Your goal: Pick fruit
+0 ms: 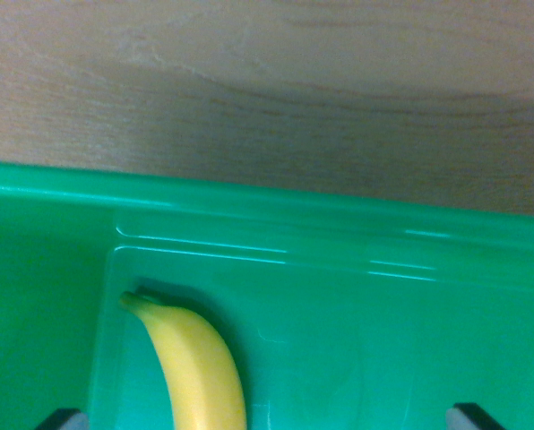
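- Where the bottom edge of the wrist view cuts the scene off, only two dark fingertips show, one (63,418) at the lower left corner area and the other at the lower right; the gripper (265,421) is thus spread wide, its jaws far apart.
- Between those tips lies the banana (200,367), nearer the wrist view's left tip than the right one.
- Neither tip touches the banana in what can be seen; the left tip sits just beside it with green floor between them, and nothing is gripped.
- The banana is yellow, curved, with its stem end pointing up and to the wrist view's left; its lower part runs out of the picture.
- It rests on the floor of a green plastic bin (339,219), close to the bin's inner wall.
- Beyond the bin's rim a wooden table (267,90) fills the upper part of the view.
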Controlling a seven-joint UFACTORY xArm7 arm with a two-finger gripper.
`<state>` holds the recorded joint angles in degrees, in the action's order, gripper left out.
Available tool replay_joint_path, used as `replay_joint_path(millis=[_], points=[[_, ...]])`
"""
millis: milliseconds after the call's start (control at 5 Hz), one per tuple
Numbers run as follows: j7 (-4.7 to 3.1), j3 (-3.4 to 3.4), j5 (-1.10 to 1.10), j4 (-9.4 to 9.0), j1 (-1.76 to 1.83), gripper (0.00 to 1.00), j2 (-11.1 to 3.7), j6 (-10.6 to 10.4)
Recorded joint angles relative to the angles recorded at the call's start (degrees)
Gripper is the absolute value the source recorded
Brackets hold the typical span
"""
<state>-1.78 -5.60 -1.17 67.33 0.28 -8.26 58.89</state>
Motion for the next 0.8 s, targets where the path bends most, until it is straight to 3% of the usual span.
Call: replay_joint_path(millis=[200,400,600,800], points=[[0.00,0.00,0.00,0.00,0.00,0.00,0.00,0.0],[0.39,-0.29,-0.09,-2.37,0.35,0.00,-0.83,-2.6],[0.39,-0.29,-0.09,-2.37,0.35,0.00,-0.83,-2.6],[0.78,-0.58,-0.18,-4.76,0.69,0.00,-1.66,-5.2]])
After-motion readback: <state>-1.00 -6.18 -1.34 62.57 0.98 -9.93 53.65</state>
